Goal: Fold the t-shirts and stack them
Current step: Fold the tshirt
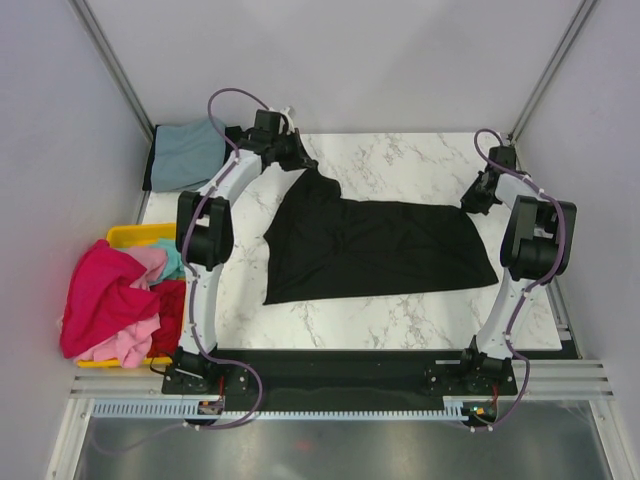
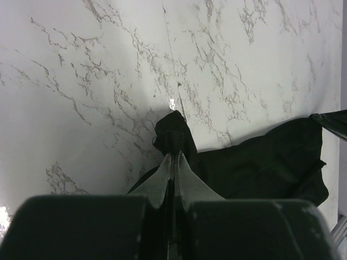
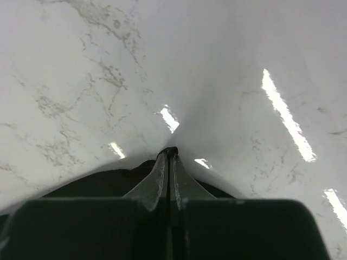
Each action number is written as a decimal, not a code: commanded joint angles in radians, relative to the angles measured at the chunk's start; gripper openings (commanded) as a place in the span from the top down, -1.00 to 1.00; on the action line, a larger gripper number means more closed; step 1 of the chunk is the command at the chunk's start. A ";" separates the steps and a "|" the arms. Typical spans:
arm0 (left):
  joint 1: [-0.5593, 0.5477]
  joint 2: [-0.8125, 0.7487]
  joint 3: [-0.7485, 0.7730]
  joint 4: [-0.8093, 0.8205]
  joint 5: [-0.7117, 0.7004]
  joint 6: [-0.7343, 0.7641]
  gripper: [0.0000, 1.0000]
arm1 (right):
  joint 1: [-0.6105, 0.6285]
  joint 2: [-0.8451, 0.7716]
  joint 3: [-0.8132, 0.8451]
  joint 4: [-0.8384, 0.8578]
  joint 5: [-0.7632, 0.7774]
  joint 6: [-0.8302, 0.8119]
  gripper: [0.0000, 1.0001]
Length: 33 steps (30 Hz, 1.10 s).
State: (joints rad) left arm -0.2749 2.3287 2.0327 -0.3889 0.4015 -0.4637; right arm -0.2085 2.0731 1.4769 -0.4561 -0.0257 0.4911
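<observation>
Left claw (image 2: 173, 156) and right claw (image 3: 169, 154) pinch the black t-shirt's (image 1: 380, 250) far corners.

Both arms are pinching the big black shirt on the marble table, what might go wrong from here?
The right jaws pinch only a sliver of the large black cloth t-shirt at their tips; it may slip out when lifted. The left jaws hold a bunched corner, so the fold could come out crooked. The left arm is close to the folded grey-blue cloth t-shirt and might nudge it.
</observation>
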 commanded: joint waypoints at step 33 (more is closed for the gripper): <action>-0.245 -1.129 -1.290 -0.131 -0.361 -0.102 0.40 | -0.091 -0.194 -0.348 0.246 -0.028 0.078 0.35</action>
State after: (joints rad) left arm -0.5232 1.2675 0.7563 -0.5117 0.1619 -0.4740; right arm -0.2909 1.9060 1.1580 -0.2016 -0.1207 0.5655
